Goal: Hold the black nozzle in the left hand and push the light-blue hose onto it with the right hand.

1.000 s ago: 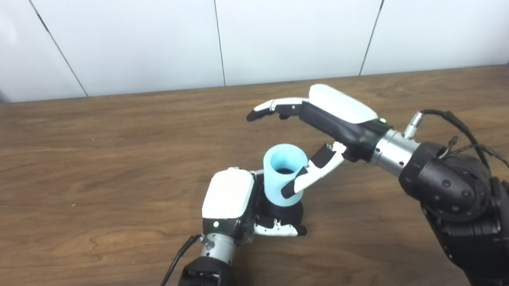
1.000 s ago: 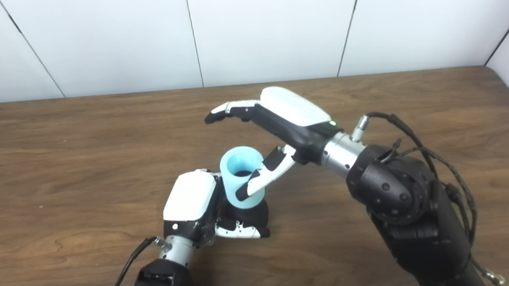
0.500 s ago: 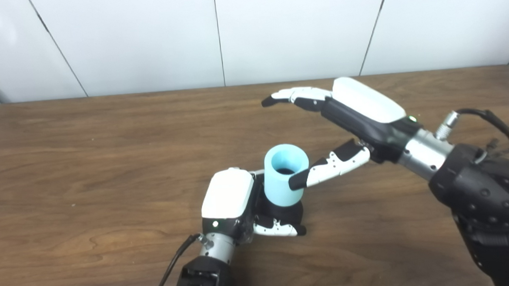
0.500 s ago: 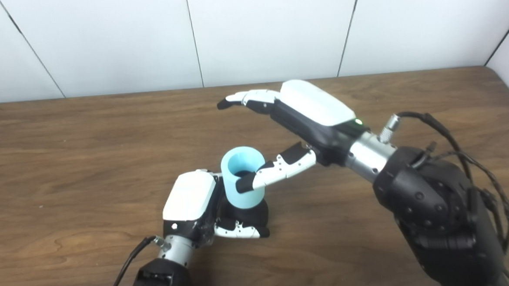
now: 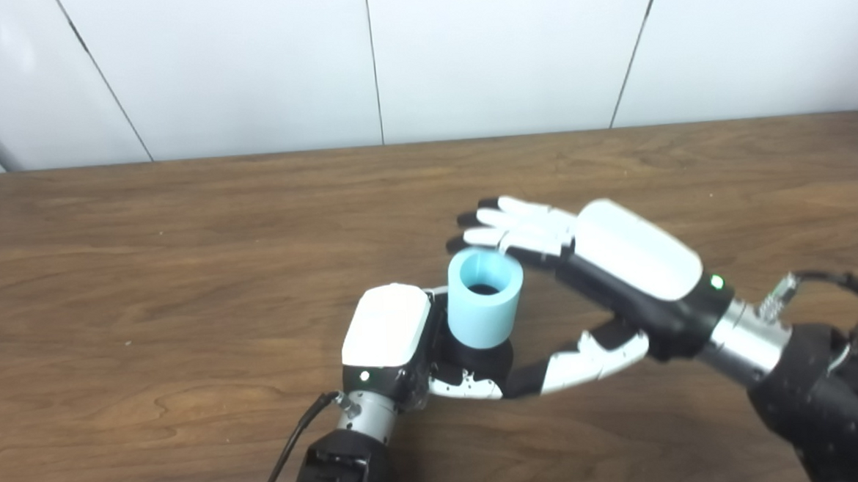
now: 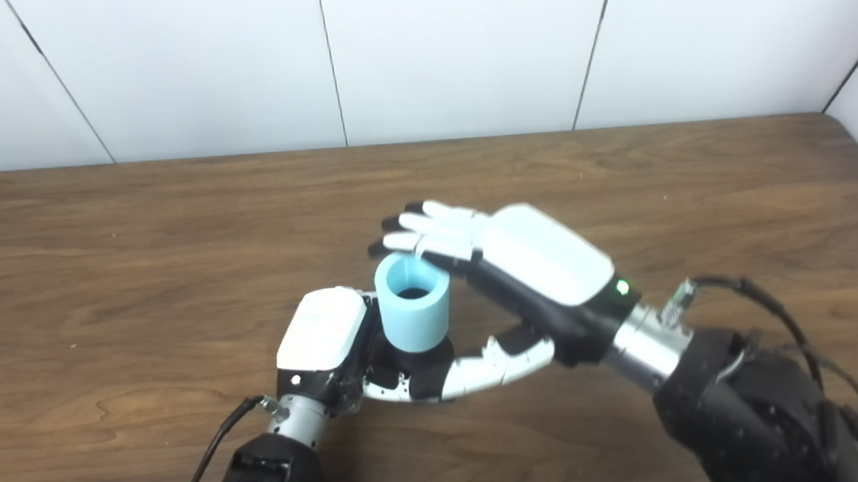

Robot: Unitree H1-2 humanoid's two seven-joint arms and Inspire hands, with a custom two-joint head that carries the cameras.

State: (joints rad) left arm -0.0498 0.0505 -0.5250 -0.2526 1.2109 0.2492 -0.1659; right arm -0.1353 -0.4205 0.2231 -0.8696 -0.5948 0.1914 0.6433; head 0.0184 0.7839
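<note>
The light-blue hose (image 5: 484, 298) is a short open tube standing upright on the black nozzle (image 5: 475, 358), whose base shows just below it. My left hand (image 5: 389, 346) is shut on the nozzle, with its fingers wrapped around the black base. My right hand (image 5: 601, 276) is open and spread around the hose from the right. Its fingers (image 5: 505, 226) lie just behind the hose's top rim and its thumb (image 5: 572, 363) reaches low in front, near the nozzle base. It also shows in the right eye view (image 6: 526, 272). I cannot tell whether it touches the hose.
The brown wooden table (image 5: 144, 270) stretches to the left and far side. A white panelled wall (image 5: 360, 53) stands behind the table's far edge. Cables trail from my right forearm (image 5: 835, 286).
My right hand has risen a little and shifted across. Its fingers now sit behind the hose rim and its thumb has moved from the hose's side to low in front. My left hand has not moved.
</note>
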